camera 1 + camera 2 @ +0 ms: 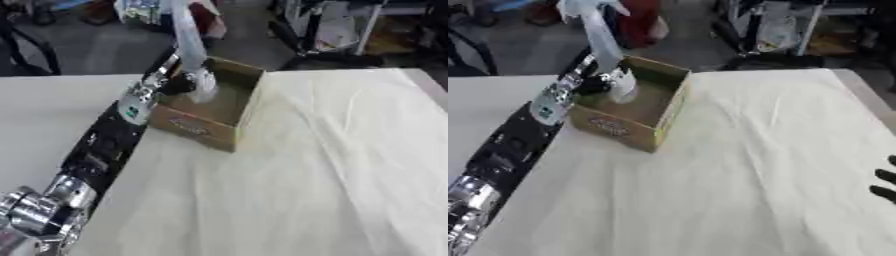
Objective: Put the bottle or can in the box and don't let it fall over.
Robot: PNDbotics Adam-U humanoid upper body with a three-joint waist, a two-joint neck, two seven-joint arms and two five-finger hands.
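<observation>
Reaching over the cardboard box (210,107), the left hand (179,85) grips a tall pale bottle (188,45) low on its body, held in the air. It looks light and top-heavy, so holding it low seems wise.

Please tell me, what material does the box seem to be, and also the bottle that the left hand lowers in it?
The box looks like matte brown cardboard: raw tan walls, an open top, a printed mark on its front. The bottle, at the left hand, seems pale, translucent plastic with a dull sheen, though motion blur leaves this uncertain.
</observation>
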